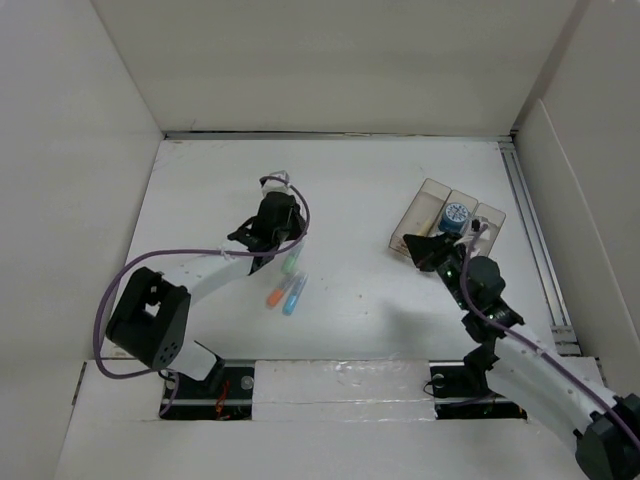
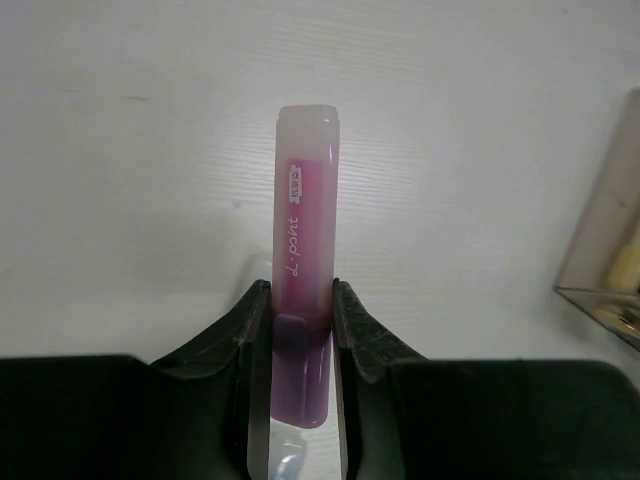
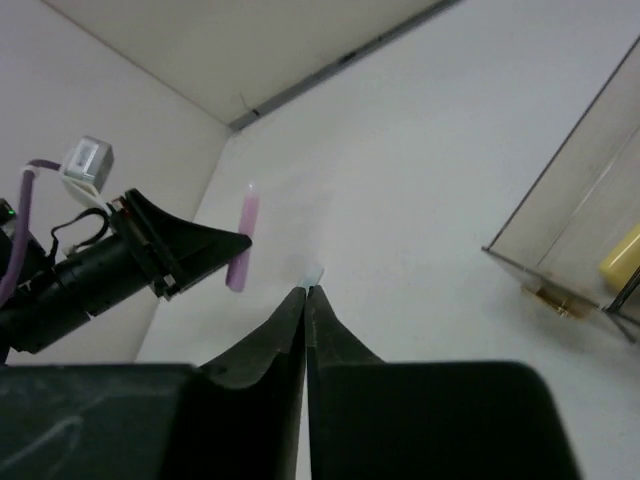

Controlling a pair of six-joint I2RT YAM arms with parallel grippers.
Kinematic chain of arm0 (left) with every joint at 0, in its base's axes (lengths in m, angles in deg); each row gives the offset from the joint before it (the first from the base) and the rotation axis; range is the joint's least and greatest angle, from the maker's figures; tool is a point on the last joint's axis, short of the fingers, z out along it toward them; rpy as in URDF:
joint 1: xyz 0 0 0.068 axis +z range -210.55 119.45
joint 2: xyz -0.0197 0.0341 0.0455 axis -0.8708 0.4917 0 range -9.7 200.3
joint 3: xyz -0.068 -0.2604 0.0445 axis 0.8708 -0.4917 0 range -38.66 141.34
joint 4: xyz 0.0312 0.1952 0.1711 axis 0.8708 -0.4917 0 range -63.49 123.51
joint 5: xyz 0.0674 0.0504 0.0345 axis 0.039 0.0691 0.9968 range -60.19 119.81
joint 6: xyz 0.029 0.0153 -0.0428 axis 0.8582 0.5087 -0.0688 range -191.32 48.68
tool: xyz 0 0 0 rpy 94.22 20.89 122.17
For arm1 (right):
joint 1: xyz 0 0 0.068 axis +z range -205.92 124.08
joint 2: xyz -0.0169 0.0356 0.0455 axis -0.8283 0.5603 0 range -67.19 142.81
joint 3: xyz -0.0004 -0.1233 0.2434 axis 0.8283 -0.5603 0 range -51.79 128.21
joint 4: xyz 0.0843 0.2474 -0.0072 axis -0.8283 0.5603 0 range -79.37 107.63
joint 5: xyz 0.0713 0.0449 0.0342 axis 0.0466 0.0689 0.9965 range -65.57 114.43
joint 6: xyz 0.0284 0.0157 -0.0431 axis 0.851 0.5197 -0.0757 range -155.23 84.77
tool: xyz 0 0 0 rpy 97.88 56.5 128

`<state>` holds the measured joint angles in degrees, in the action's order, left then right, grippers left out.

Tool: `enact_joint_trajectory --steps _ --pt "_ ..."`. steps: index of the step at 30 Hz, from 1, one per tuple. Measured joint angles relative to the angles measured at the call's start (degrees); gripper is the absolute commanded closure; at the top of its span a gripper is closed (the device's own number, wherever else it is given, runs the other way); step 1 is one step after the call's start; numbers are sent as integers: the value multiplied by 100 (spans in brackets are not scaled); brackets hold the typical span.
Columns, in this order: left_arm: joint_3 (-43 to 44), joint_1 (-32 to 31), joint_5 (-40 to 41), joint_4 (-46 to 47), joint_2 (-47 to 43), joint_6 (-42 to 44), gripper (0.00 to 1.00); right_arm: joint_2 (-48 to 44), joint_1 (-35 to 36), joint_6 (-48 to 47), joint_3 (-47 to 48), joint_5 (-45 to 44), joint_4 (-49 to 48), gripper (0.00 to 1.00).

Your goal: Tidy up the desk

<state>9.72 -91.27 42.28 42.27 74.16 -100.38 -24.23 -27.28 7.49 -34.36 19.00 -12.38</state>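
Observation:
My left gripper (image 1: 262, 240) is shut on a pink-purple highlighter (image 2: 305, 270) and holds it above the white desk (image 1: 360, 190), left of centre. The right wrist view shows the highlighter (image 3: 241, 240) hanging upright in those fingers (image 3: 190, 250). From above the gripper hides it. My right gripper (image 1: 410, 242) is shut and empty (image 3: 307, 290), high over the desk beside the near left corner of the translucent tray (image 1: 425, 215). Green (image 1: 291, 264), orange (image 1: 276, 296) and blue (image 1: 295, 295) highlighters lie on the desk by the left gripper.
The three-compartment tray holds a blue round object (image 1: 455, 215) and a yellow item (image 3: 622, 252). It also shows at the right edge of the left wrist view (image 2: 605, 250). Tall white walls surround the desk. A metal rail (image 1: 530, 230) runs along the right edge.

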Motion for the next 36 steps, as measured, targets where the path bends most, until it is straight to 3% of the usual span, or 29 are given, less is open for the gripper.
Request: enact_joint_trajectory --steps 1,7,13,25,30,36 --pt "26 -114 -116 107 -22 -24 100 -247 9 -20 -2 -66 59 100" --pt "671 -922 -590 369 546 -90 100 -2498 70 -50 -70 -645 564 100" --pt "2218 -1408 -1023 555 1801 -90 100 -4168 72 -22 -282 -1322 809 93" --pt "4898 -1526 -1897 623 4135 -173 100 -3051 109 83 -291 -1403 1399 89" --pt "5257 -1565 -2179 557 4527 -197 100 -3067 109 103 -291 -1360 1379 87" --pt "5300 -1578 -2485 573 4577 -216 84 -3012 109 109 -291 -1338 1340 85"
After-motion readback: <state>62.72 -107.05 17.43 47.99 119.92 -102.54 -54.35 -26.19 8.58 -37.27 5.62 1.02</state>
